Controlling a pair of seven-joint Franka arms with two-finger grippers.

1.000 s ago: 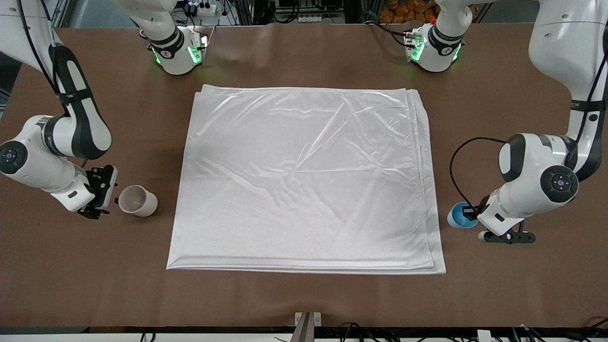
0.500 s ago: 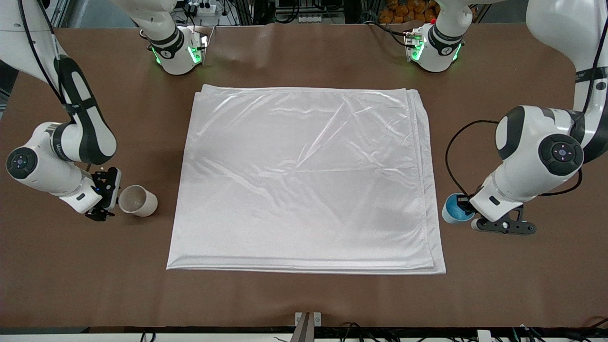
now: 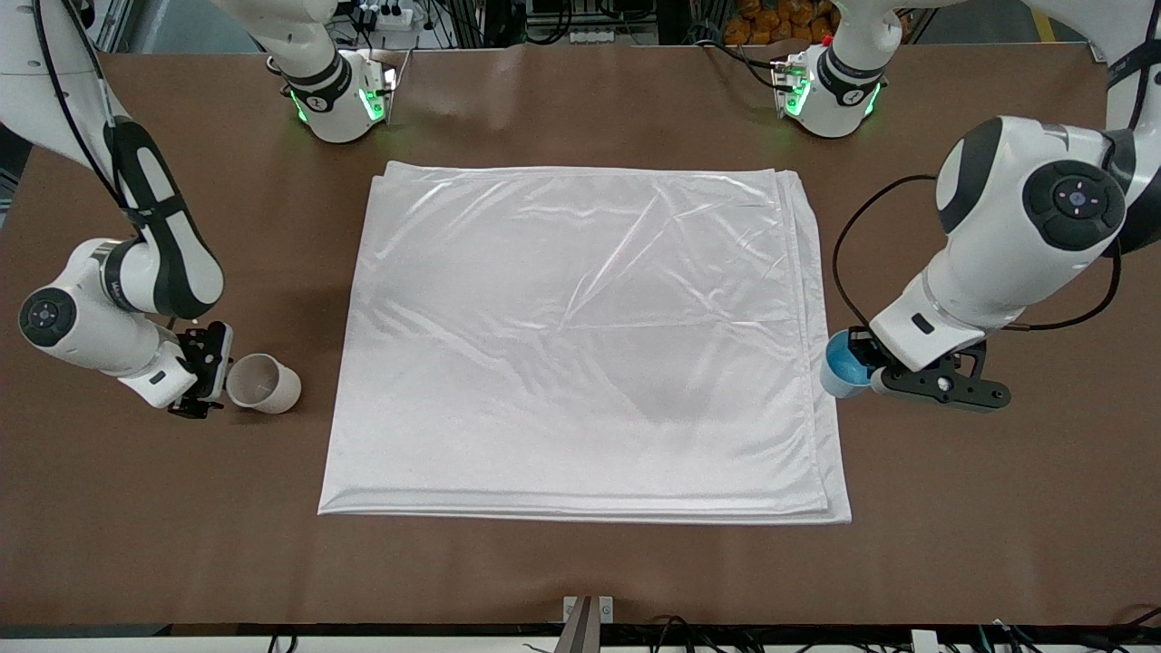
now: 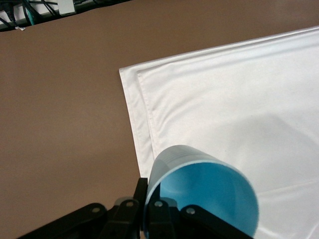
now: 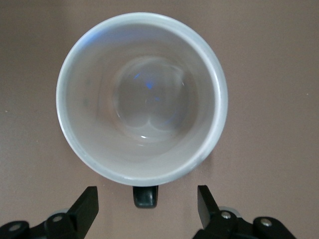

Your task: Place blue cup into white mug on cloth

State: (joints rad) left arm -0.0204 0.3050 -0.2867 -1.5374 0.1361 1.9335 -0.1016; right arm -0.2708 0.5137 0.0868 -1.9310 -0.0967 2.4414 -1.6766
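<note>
The blue cup hangs tilted over the edge of the white cloth at the left arm's end, with my left gripper shut on its rim. The left wrist view shows the cup's blue inside above the cloth's corner, one finger inside the rim and one outside. The white mug stands upright on the bare table beside the cloth at the right arm's end. My right gripper is low beside it and open. Its fingers straddle the mug's black handle without touching it, below the rim.
The brown table carries only the cloth and the mug. Both arm bases with green lights stand along the edge farthest from the front camera. The left arm's black cable loops above the cloth's edge.
My left arm has lifted the blue cup off the table and carried it up to the cloth's edge. My right gripper has edged closer to the mug, its fingers around the handle.
</note>
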